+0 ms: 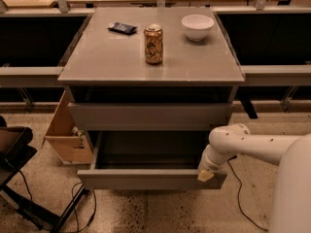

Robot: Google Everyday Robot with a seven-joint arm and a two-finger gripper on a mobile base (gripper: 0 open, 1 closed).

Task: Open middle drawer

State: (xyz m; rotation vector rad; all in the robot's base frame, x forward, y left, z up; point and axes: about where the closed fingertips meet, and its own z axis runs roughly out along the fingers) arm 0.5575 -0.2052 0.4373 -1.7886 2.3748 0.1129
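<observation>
The middle drawer (pixel 146 178) of the grey cabinet stands pulled well out toward me, its front low in the view and its dark tray showing behind it. My gripper (pixel 205 174) is at the right end of that drawer front, against its top edge, at the end of my white arm (pixel 252 147). The upper drawer front (pixel 150 115) sits above, only slightly out. The lowest drawer front is hidden beneath the open drawer.
On the cabinet top (pixel 107 57) stand a soda can (pixel 153 43), a white bowl (pixel 197 26) and a dark packet (pixel 122 28). A wooden box (pixel 68 135) leans at the cabinet's left. A dark chair (pixel 14 149) and floor cables (pixel 87 203) lie at lower left.
</observation>
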